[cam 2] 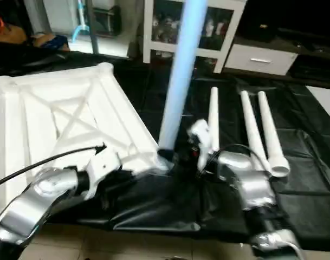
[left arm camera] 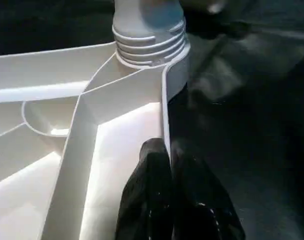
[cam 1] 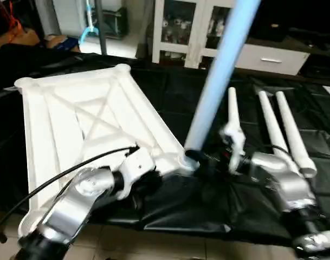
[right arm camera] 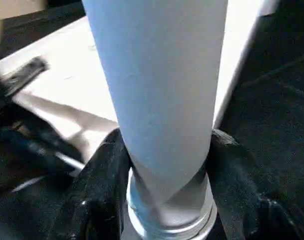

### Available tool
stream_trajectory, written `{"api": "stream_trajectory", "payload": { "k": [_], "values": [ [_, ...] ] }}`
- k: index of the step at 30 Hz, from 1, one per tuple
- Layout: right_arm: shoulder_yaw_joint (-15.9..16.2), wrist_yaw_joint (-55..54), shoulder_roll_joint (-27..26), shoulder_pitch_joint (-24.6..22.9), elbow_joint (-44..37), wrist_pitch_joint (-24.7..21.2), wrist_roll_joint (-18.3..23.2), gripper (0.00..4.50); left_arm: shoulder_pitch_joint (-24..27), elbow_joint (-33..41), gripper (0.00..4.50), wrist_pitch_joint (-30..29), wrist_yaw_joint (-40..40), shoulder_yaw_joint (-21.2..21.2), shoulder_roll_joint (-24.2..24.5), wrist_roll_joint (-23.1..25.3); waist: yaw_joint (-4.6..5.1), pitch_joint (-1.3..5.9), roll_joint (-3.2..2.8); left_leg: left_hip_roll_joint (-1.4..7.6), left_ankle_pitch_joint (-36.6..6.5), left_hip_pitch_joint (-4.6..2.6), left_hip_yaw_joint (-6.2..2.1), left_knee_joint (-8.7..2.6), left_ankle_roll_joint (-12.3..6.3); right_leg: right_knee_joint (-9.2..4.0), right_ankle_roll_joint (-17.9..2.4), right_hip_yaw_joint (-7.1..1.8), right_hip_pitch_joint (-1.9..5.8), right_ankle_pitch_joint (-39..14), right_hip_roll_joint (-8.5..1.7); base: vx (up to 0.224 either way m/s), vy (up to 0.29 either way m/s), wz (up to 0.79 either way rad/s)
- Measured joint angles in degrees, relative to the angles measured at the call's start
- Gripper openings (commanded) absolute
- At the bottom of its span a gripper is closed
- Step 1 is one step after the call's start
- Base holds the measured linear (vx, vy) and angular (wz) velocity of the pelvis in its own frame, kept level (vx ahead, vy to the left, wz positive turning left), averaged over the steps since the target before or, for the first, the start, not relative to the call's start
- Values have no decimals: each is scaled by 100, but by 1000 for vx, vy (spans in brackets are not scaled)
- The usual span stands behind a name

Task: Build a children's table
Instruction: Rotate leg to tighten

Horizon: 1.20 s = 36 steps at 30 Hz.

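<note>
Upside down on the black-draped worktop: the white table top, X-ribbed underside up, round sockets at the corners; landmark for the rest, the near corner socket, closest to the right arm; rising steeply from that socket, one tapered leg, its threaded collar seated in the socket with several threads still above the rim; clamped around the leg just above the collar, the right gripper, black fingers pressed to both sides of the tube; just beside the socket along the top's edge wall, the left gripper, fingers pinched on that thin rim, one inside the wall and one outside; beyond the socket and to the right, three more legs lying flat on the black cover, side by side and roughly parallel, wide ends toward the robot, clear of the table top; farther back from the socket, past the worktop's far edge, a white glass-door cabinet; trailing from the left forearm toward the near edge, a black cable.
</note>
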<state>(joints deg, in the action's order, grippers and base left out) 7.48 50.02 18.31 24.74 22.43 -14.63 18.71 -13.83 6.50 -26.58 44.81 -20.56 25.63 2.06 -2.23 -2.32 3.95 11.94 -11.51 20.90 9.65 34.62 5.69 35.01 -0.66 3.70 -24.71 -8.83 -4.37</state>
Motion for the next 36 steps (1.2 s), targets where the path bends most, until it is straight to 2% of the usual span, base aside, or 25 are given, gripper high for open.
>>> {"api": "stream_trajectory", "payload": {
  "k": [4,7,9,11,14,18,21,23,24,26,29,32,36],
  "values": [
    [-44,-1198,-643,374,490,57,-330,190,-347,-299,0,-417,-468,-33,-306,297,89,5,7,-1,3,-23,-22,6,5,-6,-1,15,6,0,-1,0,0,0],
    [-117,-2775,-1385,958,1249,166,-659,189,-722,-719,0,-833,-1084,-47,-784,688,222,9,13,-9,3,-37,-76,32,8,-14,0,41,8,0,-1,0,0,0],
    [-191,-3633,-1746,1244,1675,268,-741,189,-852,-911,0,-995,-1445,-52,-1055,830,274,8,11,-9,2,-35,-124,33,8,-64,0,89,29,0,-1,0,0,0],
    [-280,-4411,-2080,1498,2117,465,-820,188,-962,-1085,0,-1116,-1714,-65,-1262,946,340,3,3,-1,2,-65,-166,32,8,-150,-1,187,85,0,-6,0,0,0],
    [-311,-4885,-2283,1642,2415,711,-933,188,-1017,-1152,0,-1191,-1845,-67,-1340,964,360,5,6,-2,1,-69,-207,29,7,-199,-3,212,109,1,-11,0,0,0],
    [-415,-4956,-2393,1777,2690,920,-968,188,-1034,-1177,0,-1203,-1890,-62,-1349,1010,369,8,17,-7,1,-74,-194,29,7,-199,-5,202,107,2,-17,0,0,0],
    [-386,-4551,-2328,1705,2713,1178,-987,188,-991,-1129,0,-1045,-1784,-64,-1217,996,357,5,18,-6,1,-68,-171,20,7,-192,-24,201,94,15,-17,0,0,0],
    [-324,-4289,-2229,1530,2530,1297,-985,257,-915,-1065,0,-903,-1723,-62,-1128,939,338,6,18,-5,1,-50,-152,7,7,-189,-63,194,90,45,-17,0,0,0],
    [-307,-4207,-2192,1493,2475,1307,-986,257,-901,-1049,0,-869,-1695,-62,-1107,926,333,5,18,-6,1,-49,-149,6,7,-186,-63,193,88,52,-17,0,0,0],
    [-127,-3708,-1825,1040,1592,1230,-983,278,-803,-952,0,-571,-1476,-69,-907,807,253,5,18,-3,1,-61,-132,-16,9,-181,-55,184,79,87,-16,56,-16,9],
    [8,-3119,-1408,612,757,1016,-946,298,-653,-844,0,-208,-1161,-49,-666,659,145,4,14,4,2,-74,-114,-36,10,-129,-63,162,74,97,-13,68,-24,10],
    [154,-2333,-849,61,-197,733,-699,333,-422,-656,0,136,-780,-1,-425,484,19,-1,7,5,-8,-72,-106,-59,19,-105,-59,156,76,44,-13,18,-7,2],
    [141,-1447,-102,-310,-900,474,-382,365,-197,-504,0,416,-384,108,-187,243,-12,-5,-5,4,-12,-75,-92,-75,22,-102,-59,143,77,30,-13,0,0,0]
  ]
}}
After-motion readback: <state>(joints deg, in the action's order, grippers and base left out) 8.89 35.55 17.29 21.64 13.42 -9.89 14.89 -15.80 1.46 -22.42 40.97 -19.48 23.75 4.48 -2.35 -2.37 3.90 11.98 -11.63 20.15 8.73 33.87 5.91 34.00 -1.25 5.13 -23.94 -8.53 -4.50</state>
